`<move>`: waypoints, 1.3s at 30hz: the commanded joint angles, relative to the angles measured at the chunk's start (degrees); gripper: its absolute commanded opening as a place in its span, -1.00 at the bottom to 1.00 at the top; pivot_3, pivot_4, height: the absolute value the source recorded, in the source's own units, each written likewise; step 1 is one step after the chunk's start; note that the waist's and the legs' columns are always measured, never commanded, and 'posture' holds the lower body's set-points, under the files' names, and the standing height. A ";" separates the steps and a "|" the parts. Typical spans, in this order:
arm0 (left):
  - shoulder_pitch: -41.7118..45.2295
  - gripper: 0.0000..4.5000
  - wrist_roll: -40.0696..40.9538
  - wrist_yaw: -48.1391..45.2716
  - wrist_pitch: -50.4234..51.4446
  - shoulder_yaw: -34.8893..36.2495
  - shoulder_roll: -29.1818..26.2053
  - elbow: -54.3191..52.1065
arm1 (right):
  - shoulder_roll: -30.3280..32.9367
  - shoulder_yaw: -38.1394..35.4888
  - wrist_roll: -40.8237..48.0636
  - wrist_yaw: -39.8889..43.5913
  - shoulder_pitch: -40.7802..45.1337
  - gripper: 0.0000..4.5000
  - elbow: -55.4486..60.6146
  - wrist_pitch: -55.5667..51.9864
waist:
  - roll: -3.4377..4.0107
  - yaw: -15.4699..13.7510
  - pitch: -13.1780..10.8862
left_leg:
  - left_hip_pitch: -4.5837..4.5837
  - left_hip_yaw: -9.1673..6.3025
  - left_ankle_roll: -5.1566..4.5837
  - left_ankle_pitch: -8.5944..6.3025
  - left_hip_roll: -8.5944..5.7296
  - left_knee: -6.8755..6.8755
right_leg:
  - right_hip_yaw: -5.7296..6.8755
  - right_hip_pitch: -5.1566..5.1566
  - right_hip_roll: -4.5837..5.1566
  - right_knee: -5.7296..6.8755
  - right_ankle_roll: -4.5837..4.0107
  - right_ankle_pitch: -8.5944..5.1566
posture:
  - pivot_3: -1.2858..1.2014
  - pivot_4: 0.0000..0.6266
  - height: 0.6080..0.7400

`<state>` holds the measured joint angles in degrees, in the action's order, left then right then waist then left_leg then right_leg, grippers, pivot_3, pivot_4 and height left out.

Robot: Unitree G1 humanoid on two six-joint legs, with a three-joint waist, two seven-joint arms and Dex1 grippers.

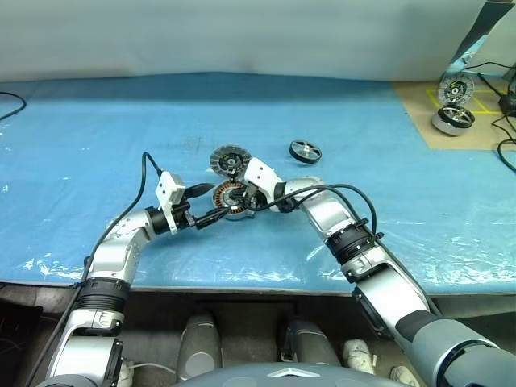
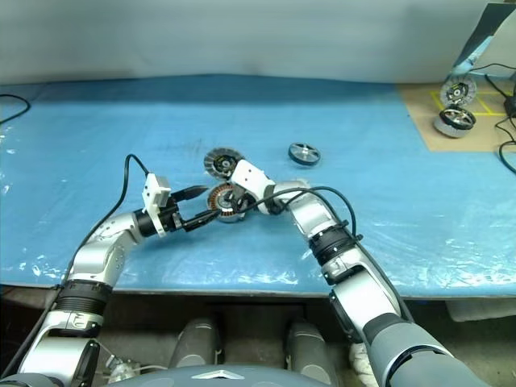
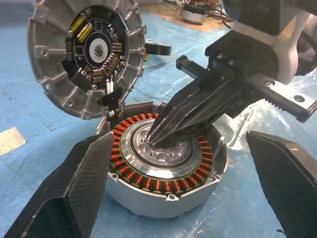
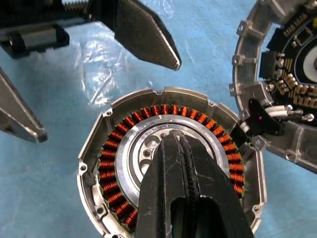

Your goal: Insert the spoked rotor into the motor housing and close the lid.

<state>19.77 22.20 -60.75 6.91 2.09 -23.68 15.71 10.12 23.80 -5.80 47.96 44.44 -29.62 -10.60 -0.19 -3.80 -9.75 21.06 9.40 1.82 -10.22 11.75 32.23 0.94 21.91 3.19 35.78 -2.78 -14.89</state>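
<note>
Right end effector (image 4: pixel 173 144) (pinched closed) on motor housing (image 3: pixel 163 203); left end effector (image 3: pixel 173 188) wide.

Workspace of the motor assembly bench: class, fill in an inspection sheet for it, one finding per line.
Surface: blue sheet over the table, wrinkled near the front edge.
Job's things: motor housing open, copper windings exposed; lid hinged up behind it, circuit side showing; spoked rotor lying apart on the sheet, not yet inserted.
Clutter: a black cable on the sheet at far left.
Grippers: left gripper jaws open either side of the housing; right gripper jaws shut, tip at the housing's silver centre.
Cables: black cable looping from the left wrist.
Surroundings: two more motor parts on a brown board at far right.
</note>
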 commanded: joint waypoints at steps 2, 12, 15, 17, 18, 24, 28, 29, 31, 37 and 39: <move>0.01 1.00 0.00 -0.22 -0.74 0.22 -0.44 -0.96 | 2.19 7.95 -9.62 -1.63 -3.13 -0.98 -7.24 1.54 | 0.11 -0.01 0.22 | -0.11 0.07 0.00 0.00 -0.04 -0.01 | -0.12 -0.06 0.02 -0.03 0.01 -0.01 | 0.03 -0.52 1.00; 0.11 1.00 -0.31 -0.53 -0.87 0.26 -0.12 -0.52 | -2.99 -8.46 7.77 2.72 -1.96 -0.98 -0.52 -8.31 | 0.18 -0.07 0.28 | -0.50 0.45 -0.24 -0.14 -0.04 -0.26 | -0.50 -0.15 0.05 -0.10 0.04 -0.03 | 0.03 -0.52 1.00; 0.35 1.00 -0.24 -0.54 -0.62 0.23 0.03 -0.57 | -3.56 -12.07 11.87 3.25 -1.01 -0.98 1.78 -11.88 | 0.18 -0.09 0.28 | 0.35 0.50 -0.05 0.02 -0.02 -0.17 | -0.48 0.60 -0.02 -0.05 0.05 0.01 | 0.03 -0.52 1.00; 0.45 1.00 -0.17 -0.58 -0.46 0.19 0.09 -0.70 | -3.66 -12.57 12.16 2.57 -0.73 -0.98 2.04 -12.40 | 0.18 -0.10 0.28 | 0.79 0.49 -0.21 0.13 0.00 -0.10 | -0.37 1.01 -0.04 0.05 0.25 0.15 | 0.03 -0.52 1.00; 0.46 1.00 -0.15 -0.60 -0.39 0.15 0.13 -0.78 | -3.63 -12.31 12.09 2.72 -0.85 -0.98 2.35 -12.54 | 0.18 -0.10 0.28 | 0.96 0.48 -0.22 0.13 0.01 -0.09 | -0.33 1.17 -0.04 0.12 0.27 0.17 | 0.03 -0.52 1.00; 0.27 1.00 -0.14 -0.77 -0.11 0.00 0.11 -1.09 | -4.00 -11.15 12.74 4.46 -2.01 -0.98 5.11 -14.39 | 0.17 -0.09 0.28 | 1.05 0.45 -0.05 0.03 0.05 -0.13 | -0.18 1.24 -0.10 0.09 0.28 0.18 | 0.03 -0.52 1.00; -0.11 1.00 -0.25 -0.94 -0.28 0.06 -0.02 -0.89 | -3.55 -8.99 12.52 6.97 -3.61 -0.98 7.11 -15.44 | 0.17 -0.10 0.28 | 1.03 0.45 -0.02 0.01 0.05 -0.11 | -0.21 1.22 -0.05 0.09 0.28 0.17 | 0.03 -0.52 1.00; -0.23 1.00 -0.28 -0.99 -0.36 0.10 -0.08 -0.83 | -3.64 -8.79 12.46 6.89 -3.78 -0.98 7.37 -15.57 | 0.17 -0.10 0.28 | 1.02 0.44 -0.02 0.01 0.05 -0.10 | -0.21 1.22 -0.05 0.09 0.28 0.17 | 0.03 -0.52 1.00; -0.51 1.00 -0.37 -1.11 -0.56 0.10 -0.16 -0.74 | -3.70 -8.22 11.53 6.10 -3.72 -0.98 6.48 -14.99 | 0.17 -0.10 0.28 | 1.01 0.44 -0.02 0.01 0.05 -0.10 | -0.21 1.21 -0.05 0.10 0.28 0.17 | 0.03 -0.52 1.00; -0.66 1.00 -0.61 -0.95 -0.51 -0.19 -0.04 -1.05 | -3.81 -7.34 8.59 2.06 -2.42 -0.98 -0.09 -12.52 | 0.17 -0.05 0.28 | 0.88 0.44 -0.01 0.01 0.04 -0.09 | -0.25 1.10 -0.04 0.11 0.24 0.15 | 0.03 -0.52 1.00; -0.73 1.00 -0.62 -0.90 -0.47 -0.22 -0.11 -1.22 | -4.05 -8.92 10.62 2.41 -1.97 -0.98 0.06 -13.72 | 0.17 -0.08 0.28 | 0.77 0.44 -0.01 0.01 0.05 -0.09 | -0.27 1.00 -0.04 0.11 0.06 0.04 | 0.03 -0.52 1.00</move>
<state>19.16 21.25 -61.28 6.90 1.79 -23.39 15.84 5.92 15.91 4.43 51.29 42.46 -28.07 -22.82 -0.02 -3.87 -9.48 21.81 9.85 1.81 -10.22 11.79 32.14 0.66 22.89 3.14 35.87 -2.73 -14.85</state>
